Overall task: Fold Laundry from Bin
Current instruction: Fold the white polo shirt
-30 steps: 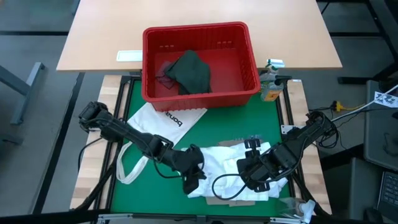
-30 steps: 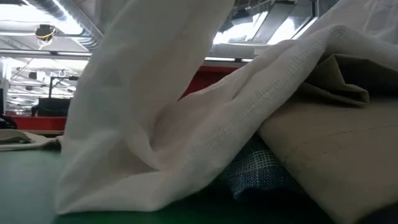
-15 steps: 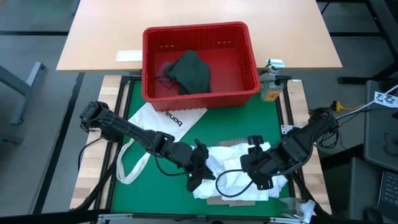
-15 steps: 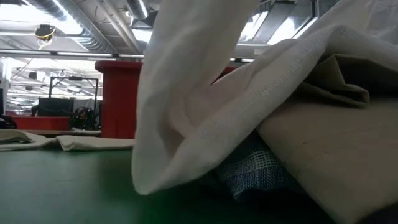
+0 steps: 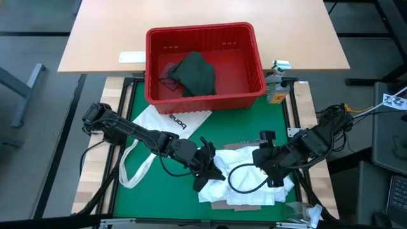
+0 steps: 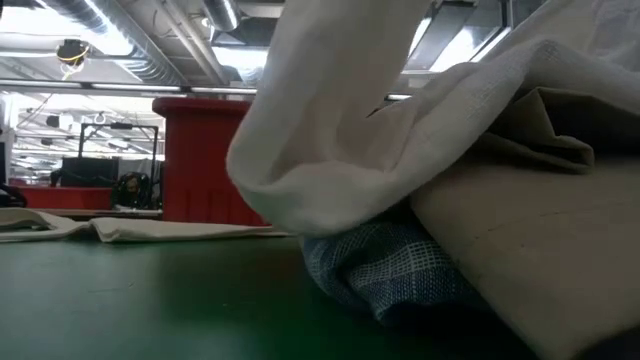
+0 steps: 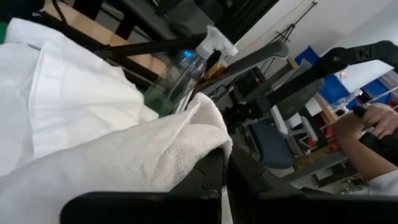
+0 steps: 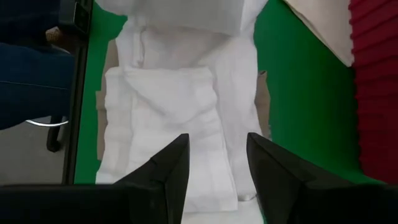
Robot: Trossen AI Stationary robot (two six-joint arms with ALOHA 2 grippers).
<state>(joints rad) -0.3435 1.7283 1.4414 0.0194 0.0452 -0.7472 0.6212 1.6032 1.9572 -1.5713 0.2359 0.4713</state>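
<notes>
Cloth from the large white shirt (image 5: 245,181) is pinched in our left gripper (image 5: 210,170), fingers clenched on a lifted fold at the shirt's left edge. Our right gripper (image 5: 272,166) hovers above the shirt's right side, fingers (image 8: 168,171) spread, holding nothing. A dark green-grey top (image 5: 194,73) lies in the bin (image 5: 203,95), well apart.
</notes>
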